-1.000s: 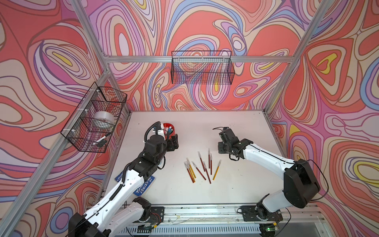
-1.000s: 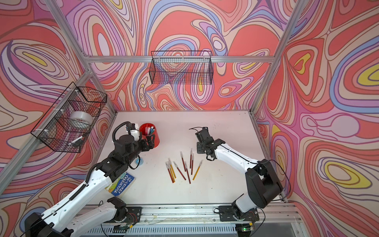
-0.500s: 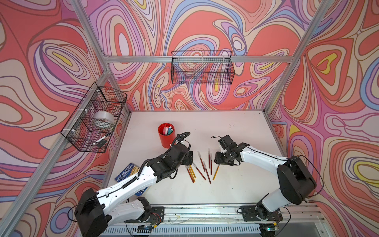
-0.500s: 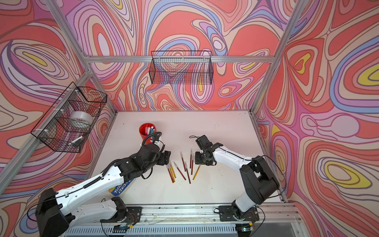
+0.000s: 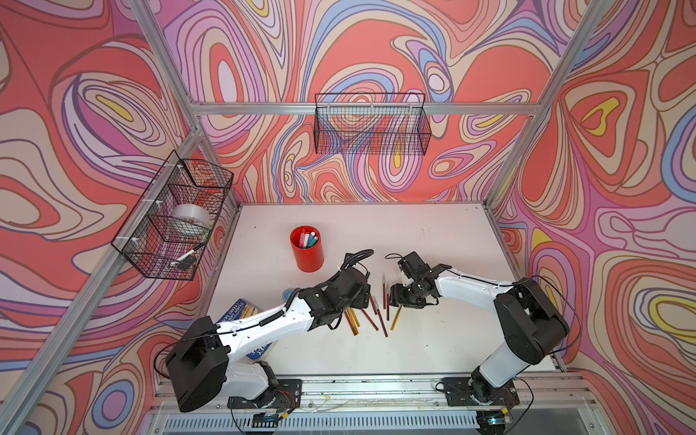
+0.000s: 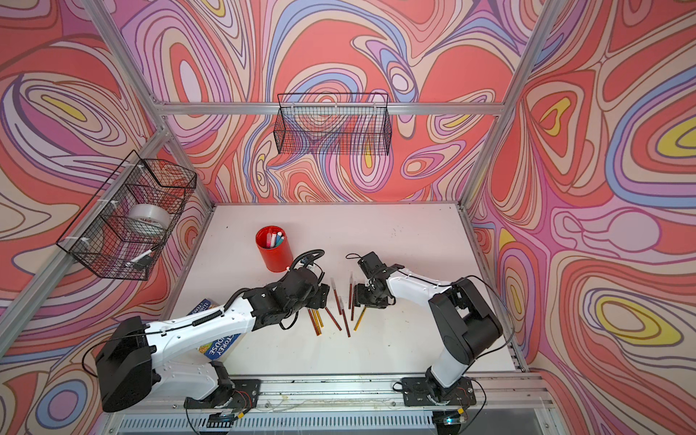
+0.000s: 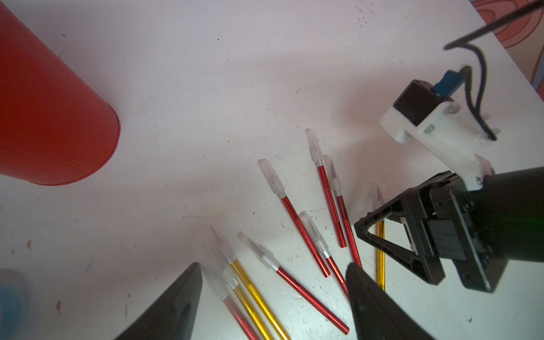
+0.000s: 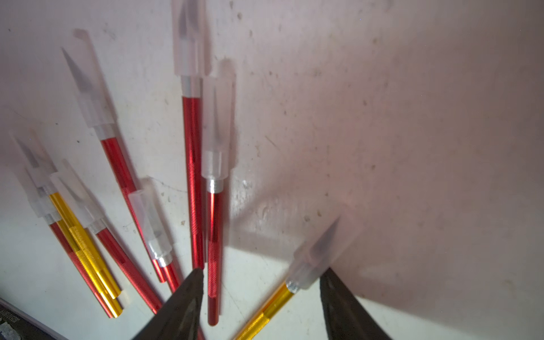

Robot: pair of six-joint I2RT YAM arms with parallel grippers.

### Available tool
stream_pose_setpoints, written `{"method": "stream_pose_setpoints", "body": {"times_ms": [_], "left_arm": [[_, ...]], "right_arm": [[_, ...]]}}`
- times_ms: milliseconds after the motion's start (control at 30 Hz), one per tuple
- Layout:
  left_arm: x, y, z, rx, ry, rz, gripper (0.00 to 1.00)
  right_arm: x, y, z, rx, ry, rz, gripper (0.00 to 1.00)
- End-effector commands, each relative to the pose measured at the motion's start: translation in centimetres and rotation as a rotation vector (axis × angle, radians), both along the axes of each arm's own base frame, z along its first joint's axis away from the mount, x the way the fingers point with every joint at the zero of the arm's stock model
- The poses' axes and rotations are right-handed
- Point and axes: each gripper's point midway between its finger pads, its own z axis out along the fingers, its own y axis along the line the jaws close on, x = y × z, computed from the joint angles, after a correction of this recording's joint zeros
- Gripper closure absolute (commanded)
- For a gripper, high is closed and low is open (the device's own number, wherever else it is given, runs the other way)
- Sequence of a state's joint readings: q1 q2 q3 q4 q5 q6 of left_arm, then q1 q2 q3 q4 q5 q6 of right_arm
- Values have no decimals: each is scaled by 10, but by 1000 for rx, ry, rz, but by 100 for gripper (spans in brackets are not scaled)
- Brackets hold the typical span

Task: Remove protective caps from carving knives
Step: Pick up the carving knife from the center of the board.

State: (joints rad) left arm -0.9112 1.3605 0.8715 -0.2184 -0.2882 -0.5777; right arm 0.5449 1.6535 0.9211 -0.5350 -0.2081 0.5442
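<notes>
Swirled red, pink and lilac walls on three sides of a white worktop (image 5: 433, 241), seen from above in both top views. Toward the rear left of that surface, a red cup (image 5: 307, 250) standing upright, markers (image 5: 308, 239) inside.

Right of the cup and nearer the arm bases, the carving knives (image 5: 371, 312): nine thin sticks with red or yellow handles, lying flat in a loose fan, several touching or crossing. Over every tip visible in the wrist views, one of the protective caps (image 7: 272, 176), translucent and whitish, with the dark blade showing through.

Left claw (image 5: 360, 299) raised over the edge of the fan nearest the cup. Fingers (image 7: 176, 303) spread wide, nothing pinched, several handles lying on the worktop between them.

Right claw (image 5: 401, 297) at the side of the fan farthest from the cup, likewise spread. Fingers (image 8: 182, 303) on either side of a lone yellow knife (image 8: 273, 303), capped and resting on the worktop. Contact between finger and knife impossible to tell.

Left of the cup, on the side wall, a black wire basket (image 5: 150, 244) holding a roll of clear tape (image 5: 190, 220). Behind the cup, on the rear wall, a second wire basket (image 5: 371, 124). From the cup toward the bases, a blue book (image 5: 243, 310) partly under the left arm.
</notes>
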Motion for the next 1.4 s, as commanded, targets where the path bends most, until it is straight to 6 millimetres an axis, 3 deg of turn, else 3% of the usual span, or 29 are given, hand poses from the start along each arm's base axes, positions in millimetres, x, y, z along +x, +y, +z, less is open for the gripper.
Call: {"method": "stream_pose_setpoints", "body": {"times_ms": [0, 500, 967, 1167, 1367], "left_arm": [[9, -14, 20, -60, -40, 5, 21], [12, -2, 23, -2, -76, 30, 20], [10, 9, 13, 36, -71, 59, 21], [10, 13, 7, 36, -68, 76, 21], [8, 18, 2, 43, -61, 96, 21]], "right_arm": [[-6, -1, -14, -24, 44, 4, 37], [13, 1, -10, -66, 40, 6, 39], [7, -12, -17, -127, 53, -6, 46], [13, -22, -17, -190, 27, -11, 58], [20, -28, -29, -235, 21, -47, 72]]}}
